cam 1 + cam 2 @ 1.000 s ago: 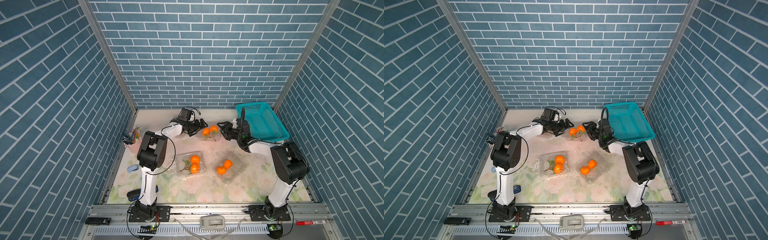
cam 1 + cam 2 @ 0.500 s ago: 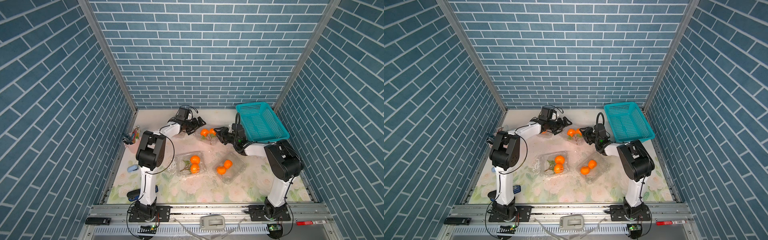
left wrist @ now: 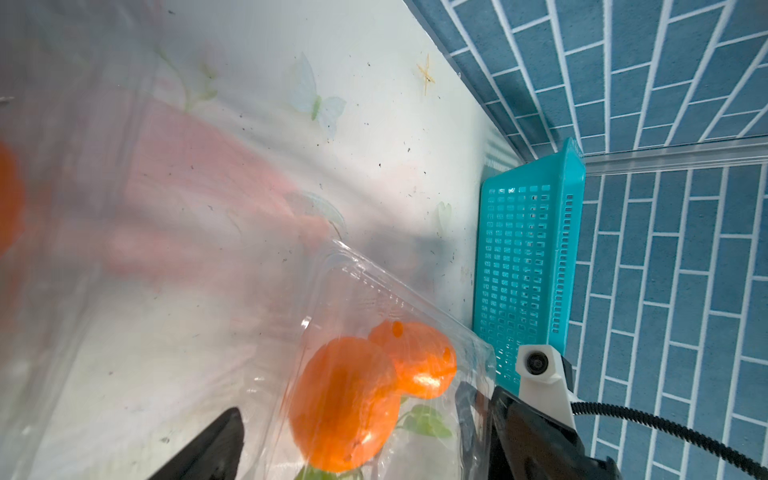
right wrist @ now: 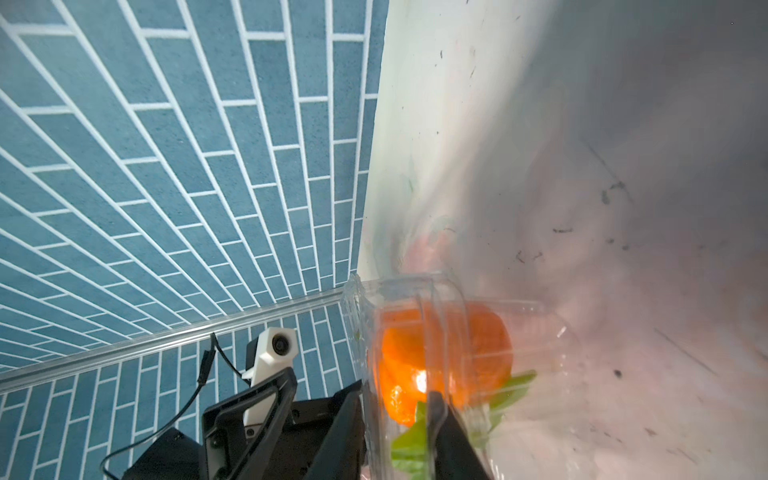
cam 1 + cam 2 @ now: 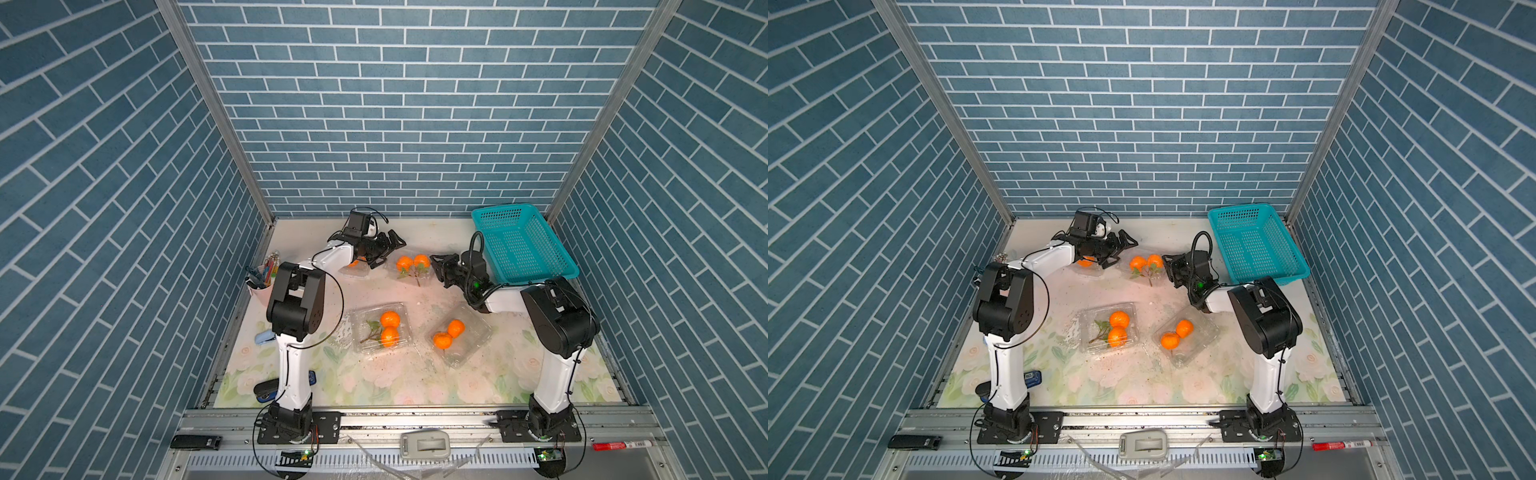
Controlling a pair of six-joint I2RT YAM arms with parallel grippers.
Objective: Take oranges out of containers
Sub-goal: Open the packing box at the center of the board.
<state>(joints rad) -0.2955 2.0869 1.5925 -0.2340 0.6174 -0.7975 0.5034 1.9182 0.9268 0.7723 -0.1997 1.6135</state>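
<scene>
right jaws: my right gripper (image 4: 392, 415) stands narrow, one finger on either side of the end of the far clamshell (image 4: 399, 286). Can't tell if the plastic is actually pinched.
left jaws: my left gripper (image 5: 388, 252) is spread wide and empty, just beside that box's other end.
target: two mandarins (image 5: 412, 262) on a leafy twig (image 5: 417, 277), inside that box, between my grippers.
step: I'd call it opening the first box, with right anchoring and left going for the lid. Every fruit I see sits in plastic, so early days.
next: left needs a thin bite on the lid lip, then a lift away from right. Gently, since the shell looks flexible.
neighbours: second clamshell (image 5: 351, 272) with an orange (image 5: 354, 262) lies under my left wrist. Near-left clamshell (image 5: 361, 320) and near-right clamshell (image 5: 478, 332) hold a pair each.
in the way: teal basket (image 5: 523, 245) just behind my right arm. My grippers are near each other, and the twig may snag.
</scene>
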